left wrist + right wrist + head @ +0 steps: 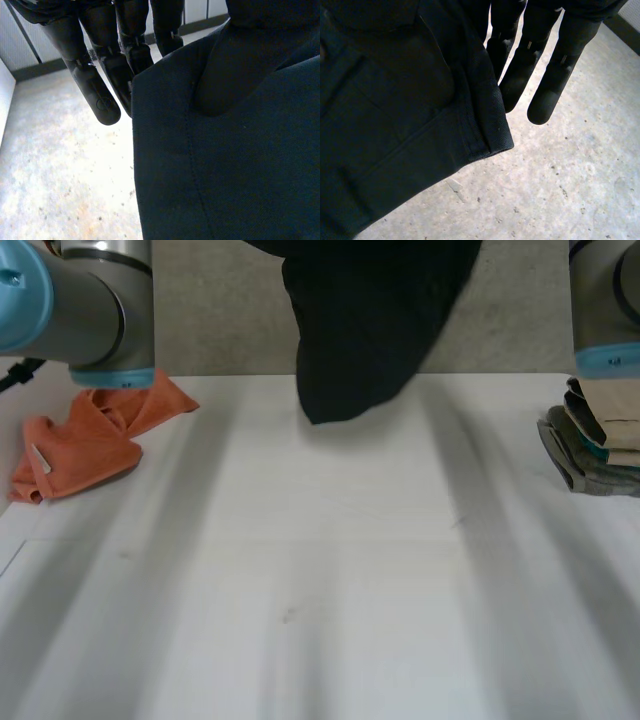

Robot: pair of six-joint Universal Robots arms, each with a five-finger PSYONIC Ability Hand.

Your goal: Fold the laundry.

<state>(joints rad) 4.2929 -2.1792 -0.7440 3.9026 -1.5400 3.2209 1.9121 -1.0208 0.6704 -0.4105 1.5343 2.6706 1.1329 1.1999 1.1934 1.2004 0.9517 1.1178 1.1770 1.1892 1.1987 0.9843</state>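
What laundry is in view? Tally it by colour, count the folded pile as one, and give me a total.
dark garment, hanging in the air: 1
orange cloth, crumpled: 1
folded stack, mixed beige, teal and grey: 1
Total: 3

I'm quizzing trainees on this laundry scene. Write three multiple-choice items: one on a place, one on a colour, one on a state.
1. The orange cloth lies: A beside the left arm; B in a basket; C on the floor.
2. The garment is: A white; B dark; C orange.
3. The garment is: A spread flat; B folded; C hanging from both hands.
Key: A, it lies crumpled by that arm; B, dark in every view; C, the left hand and the right hand each pinch it.
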